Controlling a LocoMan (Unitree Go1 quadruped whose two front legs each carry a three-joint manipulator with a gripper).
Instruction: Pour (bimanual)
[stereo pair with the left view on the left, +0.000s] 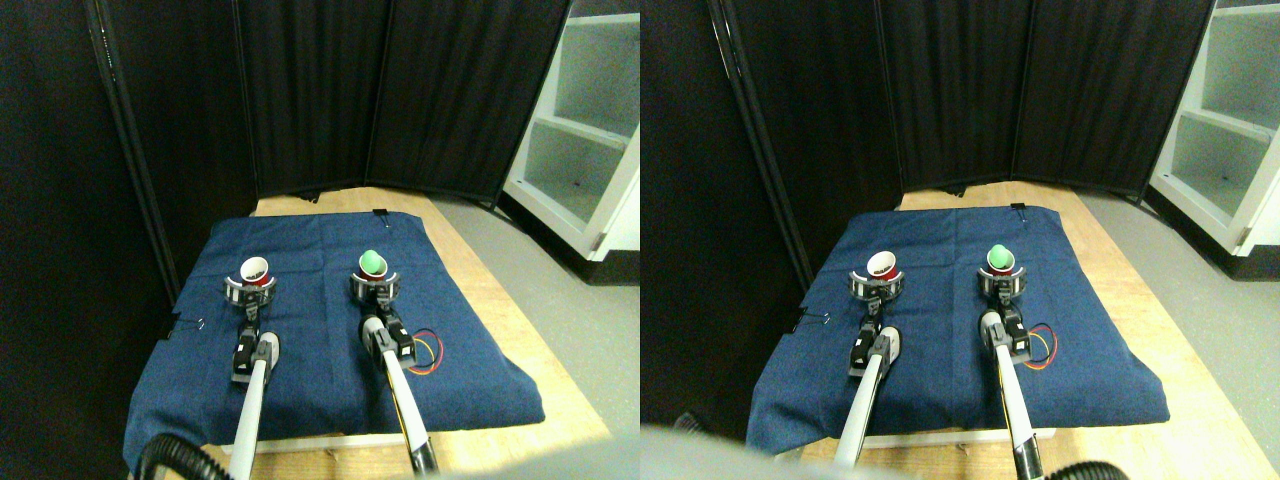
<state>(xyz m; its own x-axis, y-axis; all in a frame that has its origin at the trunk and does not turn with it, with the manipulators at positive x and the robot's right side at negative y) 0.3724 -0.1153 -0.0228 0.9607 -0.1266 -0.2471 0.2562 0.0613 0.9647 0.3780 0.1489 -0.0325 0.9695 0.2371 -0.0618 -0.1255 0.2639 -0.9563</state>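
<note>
Standing side by side on the blue cloth (330, 370), the red cup (256, 272) sits ringed by the left gripper (249, 291), the green cup (373, 264) by the right gripper (375, 287); each appears clasped; green lies to red's right, near; both mouths tilt up and away, long axes near upright.

The lower part of the red cup (256, 272) is hidden by the left gripper (249, 290) around it, and its contents cannot be made out. The base of the green cup (373, 264) is likewise covered by the right gripper (376, 288). The jaws are too small to be judged. The white shelf unit (585, 130) is cut off by the right edge. The counter (480, 290) is largely covered by the blue cloth (330, 360).
</note>
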